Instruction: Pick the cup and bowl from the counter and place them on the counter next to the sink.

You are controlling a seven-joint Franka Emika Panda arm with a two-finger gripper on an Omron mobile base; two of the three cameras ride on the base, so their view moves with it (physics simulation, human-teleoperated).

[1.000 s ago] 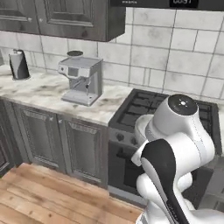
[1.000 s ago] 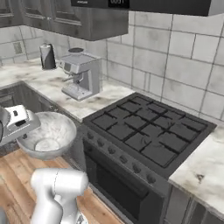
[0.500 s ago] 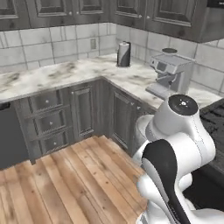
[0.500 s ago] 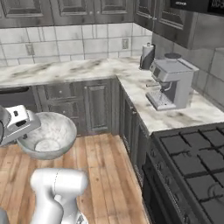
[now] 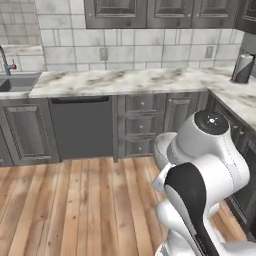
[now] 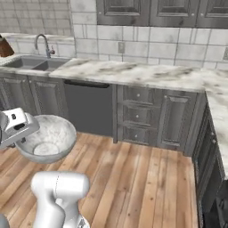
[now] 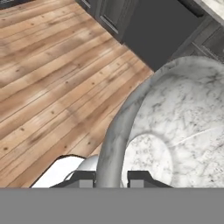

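Observation:
The bowl (image 6: 48,139), wide and pale with a mottled stone look, hangs in the air above the wooden floor. My gripper (image 6: 22,130) is shut on its left rim. In the hand view the bowl (image 7: 175,127) rises large, its rim pinched between the two fingertips of the gripper (image 7: 111,178). In the left base view a slice of the bowl (image 5: 161,148) peeks out behind the arm. The counter (image 6: 133,73) runs along the back wall, with the sink (image 6: 31,63) and its curved tap (image 6: 42,43) at its left end. The cup is out of view.
A dark dishwasher front (image 6: 91,107) and grey panelled cabinets (image 6: 140,116) stand under the counter. A dark canister (image 5: 242,67) sits on the right corner of the counter (image 5: 125,80). The sink (image 5: 11,82) lies far left. Wooden floor (image 5: 75,200) spreads in front.
The whole picture has swung: the stove and coffee machine left the views and the sink came in, so the base has turned. The bowl stays in the gripper.

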